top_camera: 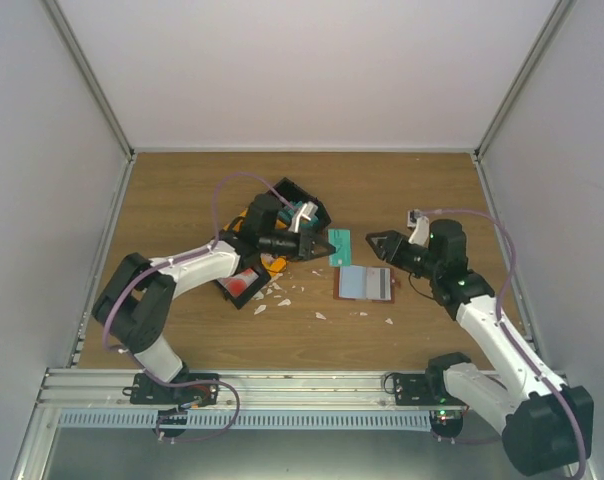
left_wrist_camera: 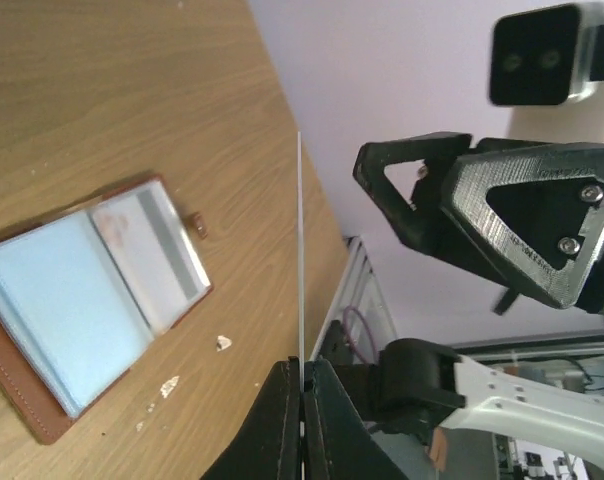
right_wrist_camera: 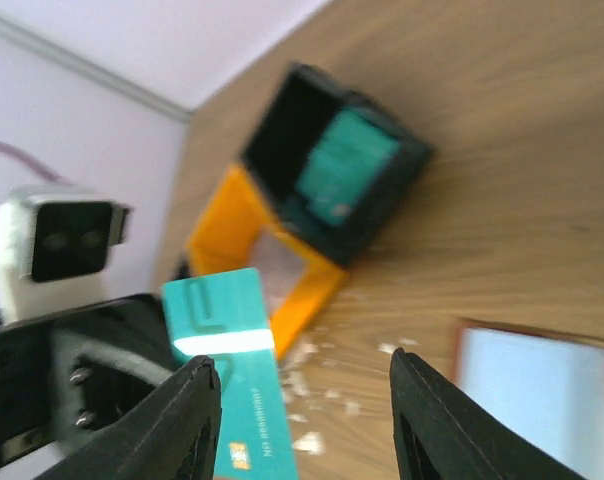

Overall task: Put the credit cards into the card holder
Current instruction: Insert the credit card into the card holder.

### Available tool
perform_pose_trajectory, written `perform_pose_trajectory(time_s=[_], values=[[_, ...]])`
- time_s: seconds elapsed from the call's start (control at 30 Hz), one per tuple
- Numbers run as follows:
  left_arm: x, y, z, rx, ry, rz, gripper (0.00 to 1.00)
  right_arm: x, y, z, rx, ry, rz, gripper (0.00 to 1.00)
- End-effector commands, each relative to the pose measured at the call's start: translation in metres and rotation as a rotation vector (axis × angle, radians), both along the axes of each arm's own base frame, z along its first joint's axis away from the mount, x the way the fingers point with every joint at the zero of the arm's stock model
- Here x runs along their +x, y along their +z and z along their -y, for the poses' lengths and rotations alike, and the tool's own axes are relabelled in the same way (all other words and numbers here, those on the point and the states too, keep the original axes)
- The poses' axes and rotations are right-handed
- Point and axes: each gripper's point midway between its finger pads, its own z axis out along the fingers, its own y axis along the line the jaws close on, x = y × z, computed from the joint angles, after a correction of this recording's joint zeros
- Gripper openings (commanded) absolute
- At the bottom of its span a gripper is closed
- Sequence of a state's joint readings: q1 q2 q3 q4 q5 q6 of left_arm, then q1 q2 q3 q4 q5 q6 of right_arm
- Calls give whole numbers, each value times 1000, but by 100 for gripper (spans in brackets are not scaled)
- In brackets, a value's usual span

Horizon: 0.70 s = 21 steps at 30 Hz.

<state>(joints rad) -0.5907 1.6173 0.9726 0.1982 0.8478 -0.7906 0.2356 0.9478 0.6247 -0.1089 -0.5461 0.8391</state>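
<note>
Two arms meet above the middle of the surface, and you see a teal credit card (right_wrist_camera: 232,370) in the air between them. The left gripper (left_wrist_camera: 302,372) has its fingers pressed together on one short edge of that card, so the card is held roughly flat, clear of the wood. This hold leaves the far edge free, probably to slide it into a pocket. The right gripper (right_wrist_camera: 302,400) faces it with fingers spread, just beside the card and gripping nothing.

The card holder (top_camera: 365,283) lies opened flat, slightly right of the surface's middle and towards the near edge. Its light blue pockets face up, and a white card with a grey stripe (left_wrist_camera: 147,250) shows in one.

The black-and-orange tray (right_wrist_camera: 282,140) sits left of the middle. It holds a second teal card (right_wrist_camera: 344,172) and a red-and-white card (top_camera: 244,283), so the task looks partly done. White scraps (top_camera: 282,295) lie between tray and holder.
</note>
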Motion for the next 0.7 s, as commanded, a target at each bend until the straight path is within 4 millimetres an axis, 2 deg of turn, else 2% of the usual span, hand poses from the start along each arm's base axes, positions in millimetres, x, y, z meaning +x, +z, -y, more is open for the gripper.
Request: perform_pose_trajectory(time_s=[0.0,0.17,0.4,0.5,0.67], values=[[-6,-38,22,88,-20,29,0,-16,-74,62,-377,-226,-200,50],[-10,-71,46,134,-51,-26,0,-33,-117,78,-503,-329,-363,52],[-17,-111,66,179,-51,-116,0,-55,-154,95,-688,-408,-482,57],[-17,-119,70,185,-55,-132,0,-57,-171,88,-696,-355,-516,56],[-15,-129,73,183,-57,-147,0,-51,-177,81,-657,-328,-490,56]])
